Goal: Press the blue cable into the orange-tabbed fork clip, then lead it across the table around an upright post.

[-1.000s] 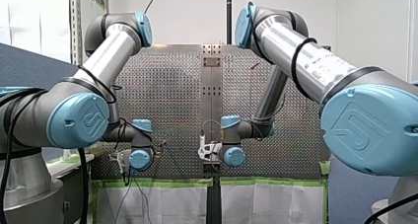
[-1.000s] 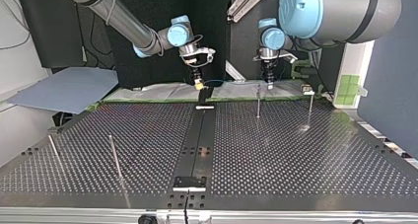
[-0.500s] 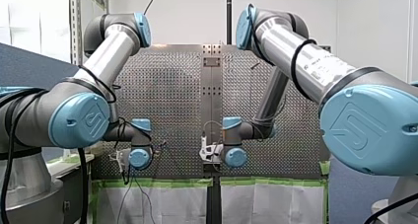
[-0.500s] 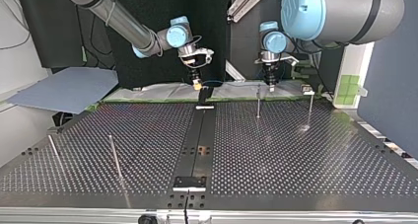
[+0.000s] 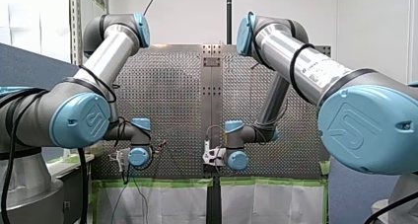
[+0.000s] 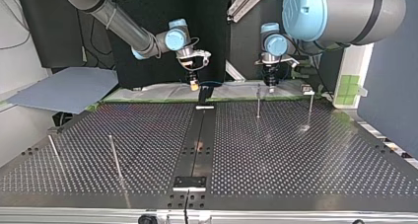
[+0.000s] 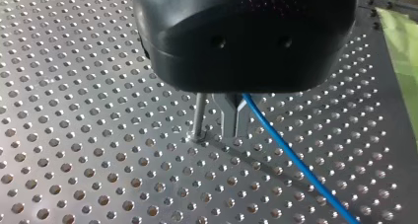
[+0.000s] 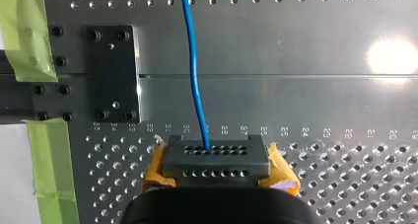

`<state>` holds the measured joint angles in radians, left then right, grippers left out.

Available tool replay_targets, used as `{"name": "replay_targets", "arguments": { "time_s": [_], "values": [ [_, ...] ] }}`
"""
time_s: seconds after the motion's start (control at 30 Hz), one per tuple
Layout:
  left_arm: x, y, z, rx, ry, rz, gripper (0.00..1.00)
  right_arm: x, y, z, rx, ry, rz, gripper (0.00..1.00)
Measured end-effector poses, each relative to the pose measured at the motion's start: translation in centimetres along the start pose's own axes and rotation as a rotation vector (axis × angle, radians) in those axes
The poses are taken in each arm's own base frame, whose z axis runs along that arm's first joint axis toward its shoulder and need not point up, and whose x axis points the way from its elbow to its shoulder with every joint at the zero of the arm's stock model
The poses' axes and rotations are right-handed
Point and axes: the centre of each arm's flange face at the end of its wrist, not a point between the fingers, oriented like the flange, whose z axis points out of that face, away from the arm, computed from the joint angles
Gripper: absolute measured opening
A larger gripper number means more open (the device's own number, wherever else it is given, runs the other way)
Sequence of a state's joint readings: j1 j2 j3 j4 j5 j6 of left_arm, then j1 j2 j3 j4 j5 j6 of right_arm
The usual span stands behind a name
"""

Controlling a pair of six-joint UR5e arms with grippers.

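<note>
Standing just beside left claw [image 7: 235,128]: upright post [image 7: 198,116]; blue cable [image 7: 291,160] gripped.

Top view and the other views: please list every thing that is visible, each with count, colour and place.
perforated table: one, grey metal, fills the top view.
middle strip: one, dark, along the table's centre.
black plates: two, one at each end of the strip, top view.
upright posts: four, steel; two at the top view's left, two at its right.
blue cable: one, blue, stretched between both grippers.
green tape: several strips, along the table's edge by the arms.
white sheets: two, hanging below that tape.
board: one, blue-grey, off the table at the top view's left.
arms: two, grey with light-blue caps.
my left gripper: one, black, beside a post, holding the cable.
my right gripper: one, yellow pads, holding the cable.
</note>
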<state>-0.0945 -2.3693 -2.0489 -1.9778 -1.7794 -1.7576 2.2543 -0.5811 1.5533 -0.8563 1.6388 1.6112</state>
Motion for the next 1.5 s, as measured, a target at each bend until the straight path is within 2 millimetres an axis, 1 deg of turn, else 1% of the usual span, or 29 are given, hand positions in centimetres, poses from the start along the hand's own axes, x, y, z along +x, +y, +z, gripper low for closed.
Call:
{"name": "replay_targets", "arguments": {
  "time_s": [0.63, 0.9, 1.07, 1.3, 1.47, 1.5],
  "values": [
    [-1.0, 0.4, 2.2, 0.022, -0.023, -0.051, 0.0, 0.2, 1.6, 0.6, -0.024, 0.004, 0.003, 0.0],
    [-1.3, 0.6, 2.7, 0.023, -0.027, -0.061, 0.0, 1.2, 2.7, 1.8, -0.041, 0.019, 0.006, 0.0],
    [-1.6, 0.8, 3.4, 0.015, -0.023, -0.06, 0.0, 1.6, 3.5, 2.4, -0.053, 0.01, 0.007, 0.0],
    [-1.9, 1.2, 4.2, 0.005, -0.018, -0.062, 0.0, 1.7, 4.2, 2.6, -0.063, 0.007, 0.007, 0.0],
    [-2.0, 1.4, 4.4, 0.0, -0.011, -0.042, 0.0, 1.7, 4.3, 2.6, -0.064, 0.007, 0.008, 0.0],
    [-2.0, 1.4, 4.4, 0.0, -0.011, -0.038, 0.03, 1.7, 4.3, 2.6, -0.064, 0.007, 0.008, 0.0]
  ]
}}
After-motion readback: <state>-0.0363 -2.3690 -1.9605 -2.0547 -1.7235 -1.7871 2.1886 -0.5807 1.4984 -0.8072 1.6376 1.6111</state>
